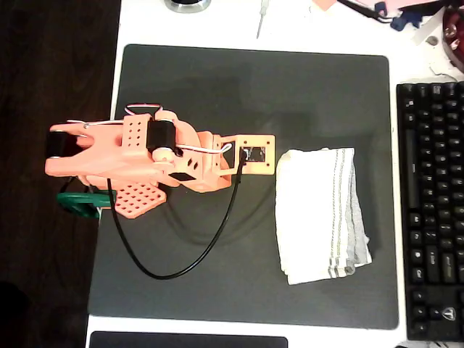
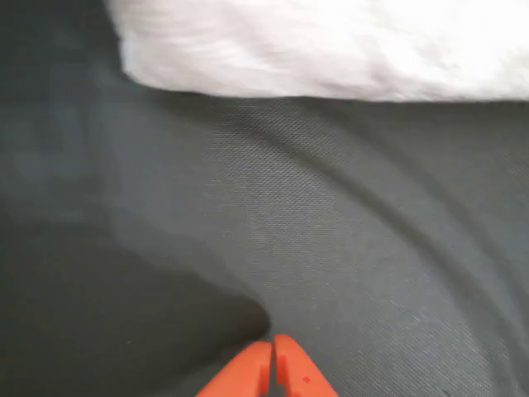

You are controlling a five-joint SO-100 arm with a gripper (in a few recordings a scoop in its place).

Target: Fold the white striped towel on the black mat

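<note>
The white striped towel (image 1: 319, 214) lies folded on the right part of the black mat (image 1: 217, 80), its grey-green stripes running along the right side. In the wrist view its white edge (image 2: 331, 50) crosses the top above bare black mat (image 2: 331, 231). My orange arm (image 1: 145, 156) reaches in from the left, and its wrist end stops just left of the towel's upper left corner. In the wrist view my gripper (image 2: 271, 351) is shut with nothing between its orange fingertips, hovering over the mat short of the towel.
A black keyboard (image 1: 431, 203) runs along the right edge beside the mat. A black cable (image 1: 181, 268) loops from the arm over the mat's lower left. A screwdriver (image 1: 262, 18) and clutter lie on the white table behind the mat. A dark object (image 1: 188, 339) lies at the bottom edge.
</note>
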